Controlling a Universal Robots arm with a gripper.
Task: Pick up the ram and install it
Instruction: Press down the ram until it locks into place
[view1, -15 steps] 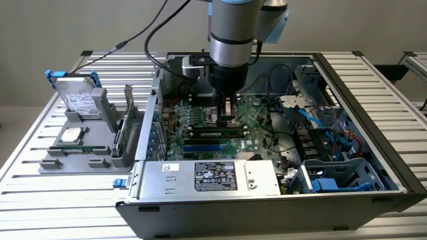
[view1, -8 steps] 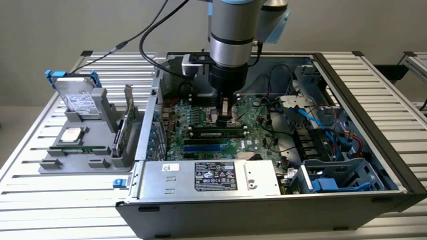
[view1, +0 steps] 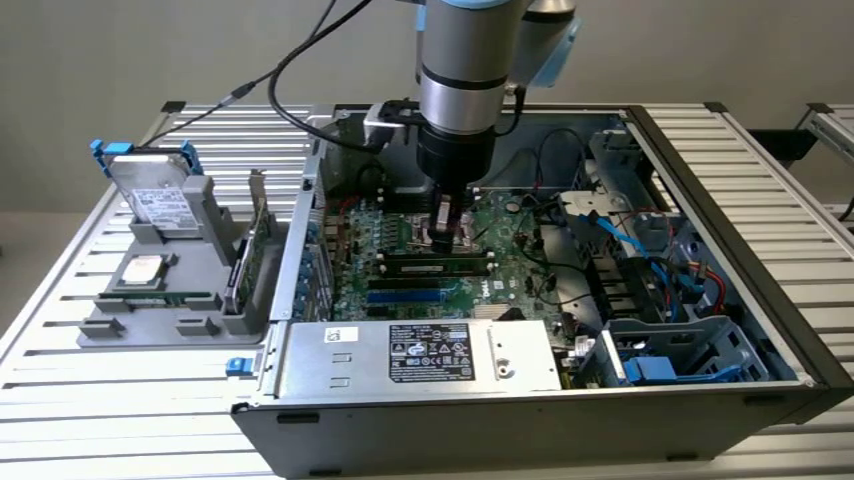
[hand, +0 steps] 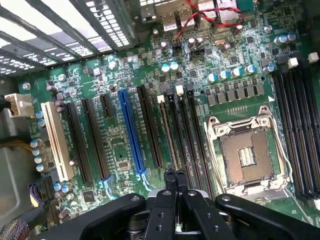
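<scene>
Your gripper (view1: 446, 236) hangs inside the open computer case (view1: 747, 190), low over the motherboard (hand: 125, 150). Fingers (hand: 169, 176) pressed together, nothing between them; in the wrist view their tips sit right above the row of black memory slots beside the empty processor socket (hand: 247, 155).

The ram (view1: 430, 266) stands on edge and lengthwise in a slot on the motherboard, just beside the gripper tip, between it and the blue slots (view1: 404, 297) toward the power supply (view1: 427, 355). Whether tip and stick touch, you cannot tell.

Grey parts tray (view1: 147, 325) sits outside the case on the exterior view's left, a hard drive (view1: 158, 195) standing in it.
</scene>
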